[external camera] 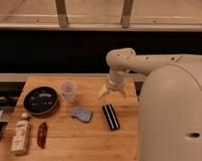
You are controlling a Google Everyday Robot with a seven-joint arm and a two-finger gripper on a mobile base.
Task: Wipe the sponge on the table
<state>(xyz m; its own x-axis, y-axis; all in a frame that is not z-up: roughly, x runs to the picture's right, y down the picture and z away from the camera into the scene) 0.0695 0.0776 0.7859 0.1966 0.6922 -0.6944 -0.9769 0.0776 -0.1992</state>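
The robot's white body (170, 117) fills the right of the room, its arm (150, 61) reaching left over the wooden bench (87, 144). On the bench sit a round black dish (41, 100) at far left, a white bottle (21, 136) at near left, a black striped block (110, 117) right of centre, and the blue-grey sponge (82, 114) lying flat near the middle, just left of the block. A clear cup (68, 90) stands just beyond the sponge. The tool (112, 94) hangs released, fingers spread and grasping nothing, above the bench's far side, to the right of and beyond the sponge and apart from it. The scene fits either an approach to the sponge or a lift away after wiping. Any reach for it would have to drop between cup and block without knocking either.
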